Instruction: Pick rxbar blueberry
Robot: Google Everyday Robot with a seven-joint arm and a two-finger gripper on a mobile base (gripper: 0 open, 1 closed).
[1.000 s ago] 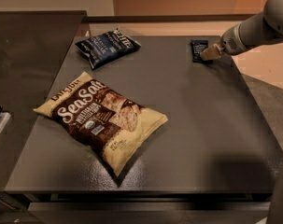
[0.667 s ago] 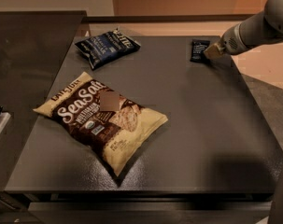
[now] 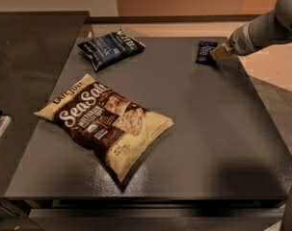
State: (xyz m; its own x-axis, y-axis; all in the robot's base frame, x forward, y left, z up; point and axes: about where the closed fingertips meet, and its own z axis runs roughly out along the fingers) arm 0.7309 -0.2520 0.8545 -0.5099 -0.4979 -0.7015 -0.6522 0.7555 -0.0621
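Spotting the rxbar blueberry [image 3: 204,51] lying flat at the far right corner of the table [image 3: 208,143]. Seeing the gripper [image 3: 220,52] hanging low just beside its right edge, likely drawing away from so thin a bar. Failing to tell whether clamped or spread. Noting the chip bag [image 3: 111,48] and Sea Salt bag [image 3: 104,121] lying close together.

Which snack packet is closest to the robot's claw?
The small flat dark navy wrapped bar, with the gripper right beside it. The crinkled blue chip bag and big cream bag lie far off left.
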